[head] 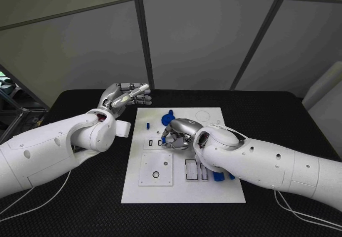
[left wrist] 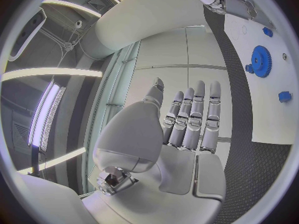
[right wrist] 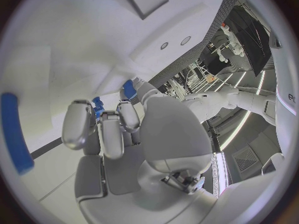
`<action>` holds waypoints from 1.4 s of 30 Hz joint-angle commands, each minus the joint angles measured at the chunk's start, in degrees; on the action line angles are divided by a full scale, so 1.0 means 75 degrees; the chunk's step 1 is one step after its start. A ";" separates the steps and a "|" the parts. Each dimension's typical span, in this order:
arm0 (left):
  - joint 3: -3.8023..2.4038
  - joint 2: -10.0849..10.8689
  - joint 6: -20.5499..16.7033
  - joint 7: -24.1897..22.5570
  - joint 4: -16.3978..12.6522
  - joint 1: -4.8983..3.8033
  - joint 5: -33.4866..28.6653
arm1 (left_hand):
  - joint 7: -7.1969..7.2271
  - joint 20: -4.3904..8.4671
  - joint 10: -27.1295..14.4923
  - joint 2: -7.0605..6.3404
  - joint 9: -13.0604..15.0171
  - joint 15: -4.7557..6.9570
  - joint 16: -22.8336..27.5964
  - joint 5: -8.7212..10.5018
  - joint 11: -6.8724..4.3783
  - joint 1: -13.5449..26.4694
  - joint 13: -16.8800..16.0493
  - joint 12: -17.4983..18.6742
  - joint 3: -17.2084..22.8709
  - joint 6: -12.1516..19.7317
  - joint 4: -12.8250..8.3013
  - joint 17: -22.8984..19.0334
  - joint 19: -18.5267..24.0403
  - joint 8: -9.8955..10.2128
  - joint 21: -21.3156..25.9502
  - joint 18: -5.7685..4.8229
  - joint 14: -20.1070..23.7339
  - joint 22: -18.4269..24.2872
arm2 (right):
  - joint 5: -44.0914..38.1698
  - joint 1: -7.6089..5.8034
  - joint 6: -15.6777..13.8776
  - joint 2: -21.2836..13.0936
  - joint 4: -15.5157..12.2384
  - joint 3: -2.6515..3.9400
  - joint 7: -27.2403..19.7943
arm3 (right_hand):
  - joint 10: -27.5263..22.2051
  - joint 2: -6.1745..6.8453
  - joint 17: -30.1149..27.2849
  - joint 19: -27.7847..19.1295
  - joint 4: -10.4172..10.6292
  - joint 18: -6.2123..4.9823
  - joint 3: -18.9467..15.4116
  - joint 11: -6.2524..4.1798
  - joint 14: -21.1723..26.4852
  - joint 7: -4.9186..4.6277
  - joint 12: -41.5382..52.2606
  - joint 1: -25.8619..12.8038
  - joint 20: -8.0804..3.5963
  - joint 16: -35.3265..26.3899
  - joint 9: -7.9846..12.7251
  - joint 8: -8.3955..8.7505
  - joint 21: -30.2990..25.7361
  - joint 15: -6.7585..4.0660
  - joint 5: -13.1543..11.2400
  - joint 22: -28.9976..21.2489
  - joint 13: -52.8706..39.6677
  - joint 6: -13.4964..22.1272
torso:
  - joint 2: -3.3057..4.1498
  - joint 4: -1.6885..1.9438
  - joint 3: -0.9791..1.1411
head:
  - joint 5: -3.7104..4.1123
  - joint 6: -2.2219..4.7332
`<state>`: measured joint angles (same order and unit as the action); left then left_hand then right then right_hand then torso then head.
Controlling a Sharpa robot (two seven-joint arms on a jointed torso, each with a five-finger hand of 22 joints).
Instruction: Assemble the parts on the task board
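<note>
Black table (head: 285,113) bearing the white task board (head: 214,190) at centre. Left hand (head: 127,96) raised beyond the board's far left corner, fingers (left wrist: 193,117) straight, side by side, holding nothing. Right hand (head: 178,134) lowered over the board's middle, fingers (right wrist: 102,129) curled, apparently around a small blue part (right wrist: 97,106); the grip itself is obscured. Blue gear (head: 168,118) on the board just beyond the right hand
</note>
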<state>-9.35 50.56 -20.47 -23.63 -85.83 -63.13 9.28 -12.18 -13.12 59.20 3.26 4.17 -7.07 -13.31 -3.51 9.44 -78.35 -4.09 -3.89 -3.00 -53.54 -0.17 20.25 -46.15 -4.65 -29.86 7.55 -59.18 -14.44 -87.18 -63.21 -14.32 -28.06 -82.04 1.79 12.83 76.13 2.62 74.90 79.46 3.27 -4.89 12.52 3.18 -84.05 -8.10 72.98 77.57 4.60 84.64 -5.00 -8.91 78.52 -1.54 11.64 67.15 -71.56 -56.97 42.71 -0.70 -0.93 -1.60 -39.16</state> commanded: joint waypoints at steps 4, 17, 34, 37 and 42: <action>-0.0006 -0.0005 0.0066 -0.0029 0.0001 -0.0016 0.0035 | -0.0023 -0.0029 -0.0033 0.0063 0.0007 0.0006 0.0043 0.0007 0.0033 0.0027 -0.0008 -0.0017 -0.0044 0.0005 0.0005 -0.0012 0.0036 0.0045 0.0020 0.0386 0.0043 0.0011 | -0.0085 0.0010 0.0265 -0.0001 0.0011 -0.0015 0.0164 | -0.0039 0.0042 0.0748 -0.0051 0.0016 0.0054 -0.0006 0.0005 -0.0521 -0.0027 -0.0049 -0.0022 0.0020 -0.0032 -0.0009 0.0051 -0.0036 0.0043 -0.0014 -0.0020 0.0015 0.0068 | 0.0001 0.0004 0.0003 | -0.0002 -0.0009; -0.0006 -0.0009 0.0075 -0.0022 0.0014 -0.0016 0.0035 | -0.0023 -0.0029 -0.0033 0.0063 0.0007 0.0006 0.0043 0.0007 0.0033 0.0027 -0.0008 -0.0017 -0.0044 0.0005 0.0005 -0.0012 0.0036 0.0045 0.0020 0.0386 0.0043 0.0011 | -0.0108 0.0010 0.0220 0.0013 0.0015 -0.0015 0.0233 | -0.0175 0.0156 0.0797 -0.0084 0.0058 0.0043 -0.0048 0.0069 -0.0531 -0.0093 -0.0199 -0.0124 0.0077 -0.0009 0.0026 0.0159 -0.0074 0.0100 -0.0051 -0.0074 0.0163 0.0254 | 0.0000 0.0002 0.0004 | -0.0008 -0.0027; -0.0006 -0.0017 0.0078 0.0019 0.0035 -0.0015 0.0035 | 0.0035 -0.0039 -0.0015 0.0085 0.0008 0.0000 0.0167 0.0006 0.0013 0.0030 -0.0008 -0.0022 -0.0062 0.0002 0.0000 -0.0041 0.0026 0.0046 0.0045 0.0392 0.0079 0.0039 | -0.0110 0.0011 -0.0217 0.0036 0.0019 -0.0015 0.0224 | -0.0886 0.0434 0.0653 -0.0267 0.0470 -0.0017 -0.0650 0.0241 -0.0481 -0.0267 -0.0947 -0.0584 0.0216 -0.0121 0.0126 0.0476 -0.0284 0.0247 -0.0369 -0.0396 0.0978 0.1030 | 0.0003 0.0000 0.0005 | 0.0021 -0.0007; -0.0006 -0.0018 0.0072 0.0026 0.0038 -0.0015 0.0035 | 0.0051 -0.0033 -0.0010 0.0088 0.0008 0.0012 0.0198 0.0005 0.0005 0.0020 -0.0006 -0.0019 -0.0067 0.0000 -0.0010 -0.0047 -0.0016 0.0046 0.0032 0.0400 0.0043 0.0041 | -0.0130 0.0019 -0.0476 0.0022 -0.0014 -0.0015 0.0147 | -0.0993 0.0458 0.0587 -0.0302 0.0539 -0.0028 -0.0771 0.0286 -0.0457 -0.0319 -0.1034 -0.0529 0.0254 -0.0169 0.0143 0.0532 -0.0328 0.0286 -0.0320 -0.0461 0.1094 0.1215 | 0.0000 0.0003 0.0006 | 0.0059 0.0001; -0.0006 -0.0011 0.0078 0.0067 0.0053 -0.0015 0.0042 | 0.0074 0.0037 0.0008 0.0113 0.0009 0.0069 0.0378 0.0005 -0.0024 0.0003 0.0005 -0.0007 -0.0104 -0.0011 -0.0044 -0.0084 -0.0368 0.0049 -0.0123 0.0406 -0.0211 0.0009 | -0.0150 0.0060 -0.1097 -0.0068 -0.0155 -0.0014 -0.0168 | -0.1026 0.0480 0.0518 -0.0328 0.0599 -0.0041 -0.0855 0.0309 -0.0437 -0.0343 -0.1051 -0.0466 0.0275 -0.0218 0.0144 0.0542 -0.0363 0.0307 -0.0250 -0.0516 0.1140 0.1305 | -0.0006 -0.0001 0.0010 | 0.0040 0.0014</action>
<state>-9.35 50.49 -20.45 -23.27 -85.43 -63.12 9.28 -12.04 -12.89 59.08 3.51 4.16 -6.55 -10.59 -3.51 9.56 -78.13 -4.09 -3.89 -3.40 -53.68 -0.56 19.69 -48.70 -4.65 -30.66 7.56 -60.55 -14.29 -87.82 -62.70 -17.54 -28.48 -82.85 1.67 13.48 68.76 6.19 74.93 77.41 7.78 -4.89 6.40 5.43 -83.97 -10.70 65.21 73.89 6.65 83.20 -3.87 -5.09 76.03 0.45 9.61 63.32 -63.05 -47.70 42.72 -0.71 -0.88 -1.20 -39.08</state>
